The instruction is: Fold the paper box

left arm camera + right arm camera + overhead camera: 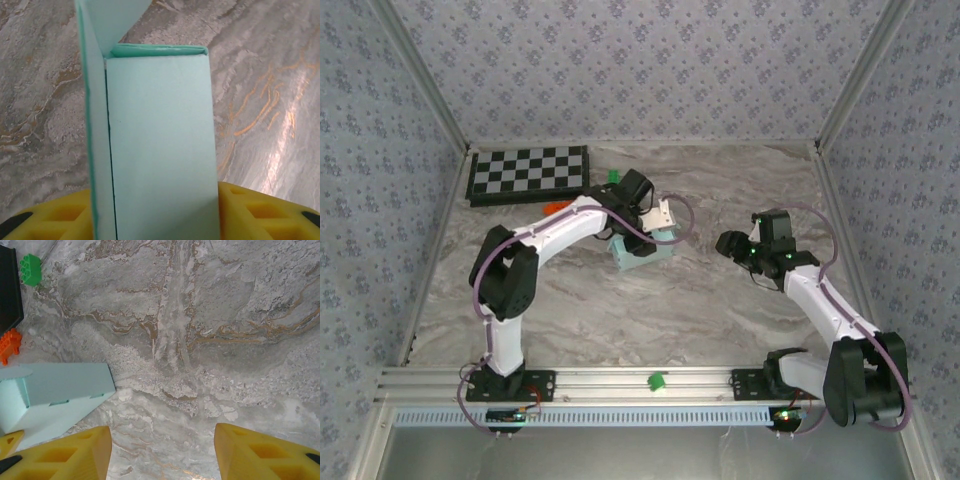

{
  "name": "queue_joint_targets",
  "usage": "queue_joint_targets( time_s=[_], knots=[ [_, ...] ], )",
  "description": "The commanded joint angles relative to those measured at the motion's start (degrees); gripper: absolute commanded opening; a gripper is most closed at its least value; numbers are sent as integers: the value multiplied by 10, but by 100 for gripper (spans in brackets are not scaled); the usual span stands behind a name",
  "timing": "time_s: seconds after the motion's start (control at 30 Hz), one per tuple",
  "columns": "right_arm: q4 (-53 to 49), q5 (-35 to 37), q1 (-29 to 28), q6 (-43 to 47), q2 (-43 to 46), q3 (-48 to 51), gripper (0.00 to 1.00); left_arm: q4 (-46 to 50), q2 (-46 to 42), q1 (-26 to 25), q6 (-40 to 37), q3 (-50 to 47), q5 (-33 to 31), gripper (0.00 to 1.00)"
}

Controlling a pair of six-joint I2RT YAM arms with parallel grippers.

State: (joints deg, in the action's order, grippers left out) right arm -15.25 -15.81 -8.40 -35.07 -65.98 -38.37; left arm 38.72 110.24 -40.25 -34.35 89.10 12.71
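The paper box (645,250) is pale blue-green card, partly folded into a rectangular body, and stands mid-table. In the left wrist view the paper box (160,135) fills the gap of my left gripper (155,215). Both yellow fingers (260,210) press its sides, and one open flap sticks up at the top left. From above, my left gripper (655,225) sits over the box. My right gripper (732,245) hovers to the box's right. It is open (162,450) over bare marble, and the paper box (55,395) lies apart at the left.
A black-and-white checkerboard (528,172) lies at the back left. Close to it are a green brick (614,176) (30,269) and an orange brick (556,206) (9,345). A small green piece (657,380) sits on the front rail. Patterned walls close in the table.
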Motion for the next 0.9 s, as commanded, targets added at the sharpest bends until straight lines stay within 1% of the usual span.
queue_joint_targets(
  time_s=[0.0, 0.27, 0.4, 0.47, 0.57, 0.7, 0.87],
  knots=[
    [-14, 0, 5, 7, 9, 5, 58, 47, -7, 11, -94, 19, 67, 52],
    [-14, -1, 5, 7, 10, 6, 58, 67, -5, 14, -195, 13, 96, 53],
    [-15, -2, 4, 7, 10, 8, 58, 76, 0, 17, -216, 26, 96, 55],
    [-15, -2, 4, 6, 10, 10, 58, 79, 4, 18, -217, 33, 93, 56],
    [-14, 0, 5, 7, 10, 12, 58, 81, 8, 19, -208, 44, 89, 61],
    [-11, -2, 6, 7, 10, 12, 58, 91, 12, 19, -182, 65, 84, 68],
    [-7, -3, 5, 10, 9, 12, 59, 105, 9, 18, -157, 83, 79, 74]
  ],
)
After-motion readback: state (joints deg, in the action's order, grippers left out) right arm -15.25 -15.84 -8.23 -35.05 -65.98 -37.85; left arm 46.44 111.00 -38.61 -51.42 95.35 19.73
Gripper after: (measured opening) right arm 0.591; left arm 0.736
